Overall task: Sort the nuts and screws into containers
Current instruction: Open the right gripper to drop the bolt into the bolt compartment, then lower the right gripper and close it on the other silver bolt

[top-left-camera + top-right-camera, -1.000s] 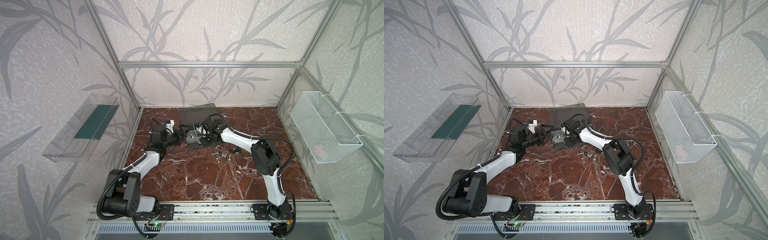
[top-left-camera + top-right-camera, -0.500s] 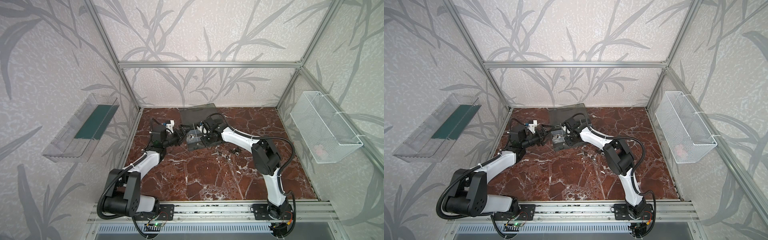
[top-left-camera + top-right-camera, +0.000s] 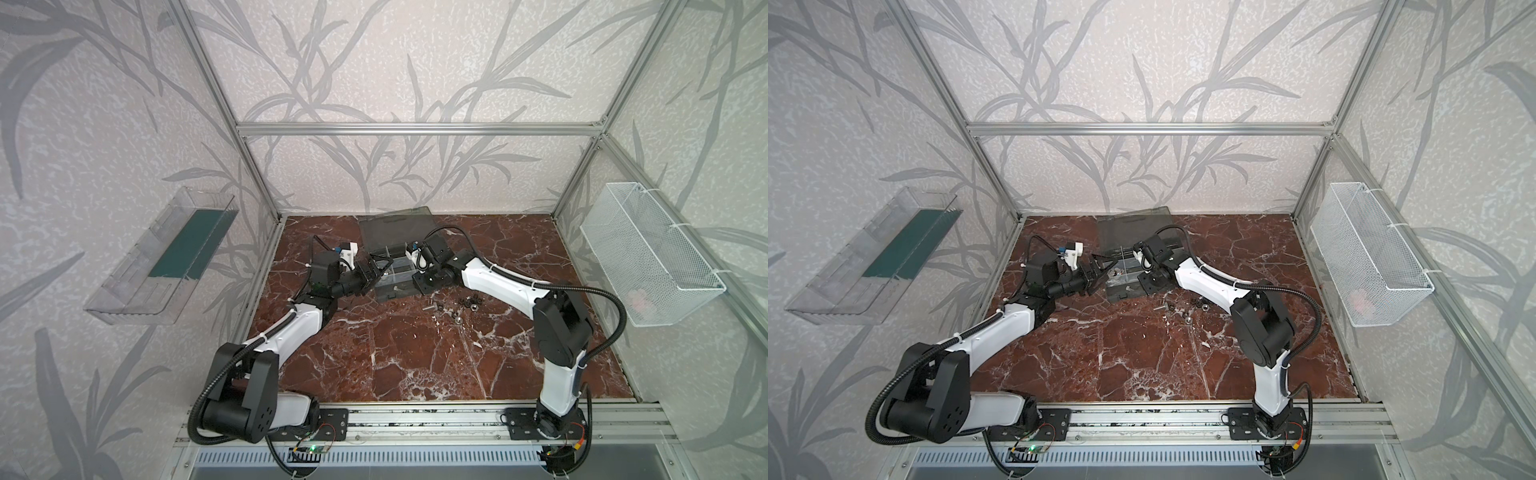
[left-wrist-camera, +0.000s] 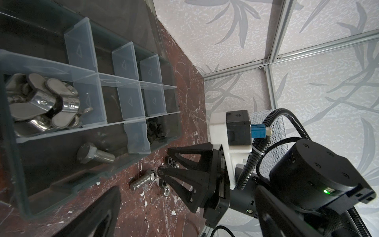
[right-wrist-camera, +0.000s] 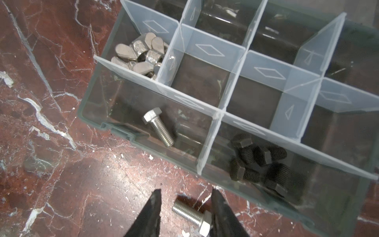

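Just short of the case (image 5: 114, 128), a loose bolt (image 5: 189, 214) lies flat on the tabletop (image 5: 61, 174) well below the open fingers (image 5: 151, 213) of the right hand (image 5: 185, 190). That hand is spread wider than the bolt and pinches nothing. The hex head sits well below the fingers, and they do not touch it. The hovering pose suggests a pick-up is being lined up.

Directly ahead of the fingertips, over the case's near wall, is a long compartment holding one boxed bolt (image 5: 159, 129) of the same silver kind, so it is the likely home for the loose one. Further ahead and to one side, wing nuts (image 5: 139, 55) fill a corner compartment. Black bolts (image 5: 258, 164) fill the one beside the long compartment, so like appears to be kept with like.

Behind the right hand, small nuts (image 3: 467, 301) are scattered on the tabletop, yet to be sorted.

At the case's opposite end the left hand (image 3: 376, 272) is spread fully and empty. It is held well above the case and does not touch it.
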Controlling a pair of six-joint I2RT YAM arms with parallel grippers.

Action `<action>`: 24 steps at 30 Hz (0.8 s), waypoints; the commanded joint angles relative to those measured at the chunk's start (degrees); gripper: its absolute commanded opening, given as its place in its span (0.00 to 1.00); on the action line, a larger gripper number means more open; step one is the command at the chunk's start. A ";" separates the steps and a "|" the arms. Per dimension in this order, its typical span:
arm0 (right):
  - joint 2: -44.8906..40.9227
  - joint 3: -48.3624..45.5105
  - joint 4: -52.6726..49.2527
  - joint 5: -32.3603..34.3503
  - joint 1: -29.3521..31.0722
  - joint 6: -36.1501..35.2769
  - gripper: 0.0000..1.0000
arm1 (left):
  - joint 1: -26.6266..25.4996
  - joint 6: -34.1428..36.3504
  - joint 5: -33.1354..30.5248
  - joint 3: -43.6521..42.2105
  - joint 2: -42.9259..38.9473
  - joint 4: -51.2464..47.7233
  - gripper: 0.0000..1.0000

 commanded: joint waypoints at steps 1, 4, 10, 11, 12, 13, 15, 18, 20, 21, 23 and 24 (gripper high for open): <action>-3.83 -2.81 -0.11 1.25 -0.22 2.09 0.45 | -0.66 2.40 -1.10 1.67 -2.05 -1.63 1.00; -5.58 -5.41 -0.23 1.95 -0.25 4.08 0.51 | -1.23 2.78 -1.42 1.75 -2.46 -2.07 1.00; -7.72 -10.18 0.86 3.63 -0.26 8.86 0.60 | -3.02 3.50 -1.96 1.76 -2.66 -2.99 0.99; -7.85 -10.90 1.14 3.60 -0.22 9.59 0.62 | -3.27 3.73 -2.05 1.75 -2.66 -3.19 0.99; -7.95 -11.70 1.43 3.63 -0.21 10.36 0.65 | -3.64 3.91 -2.30 1.84 -2.76 -3.50 0.99; -8.06 -12.42 1.75 3.44 -0.25 11.03 0.67 | -3.87 4.00 -2.40 1.84 -2.75 -3.70 0.99; -8.21 -13.37 2.01 3.41 -0.17 11.99 0.71 | -4.14 4.17 -2.37 1.91 -2.81 -3.90 0.99; -8.31 -14.54 2.24 3.61 -0.05 12.76 0.77 | -4.32 4.37 -2.66 1.95 -3.02 -4.28 1.00; -8.11 -14.84 2.03 4.05 0.16 13.19 0.80 | -4.32 4.34 -2.69 1.98 -3.01 -4.27 0.99; -7.90 -14.96 1.93 4.28 0.31 13.37 0.81 | -4.32 4.38 -2.75 2.00 -2.99 -4.27 0.99; -7.22 -14.95 1.77 4.67 0.73 13.58 0.82 | -4.29 4.16 -2.68 2.10 -2.79 -4.21 0.99; -6.83 -14.88 1.78 4.76 0.94 13.70 0.82 | -4.31 4.12 -2.52 2.00 -2.66 -4.10 0.99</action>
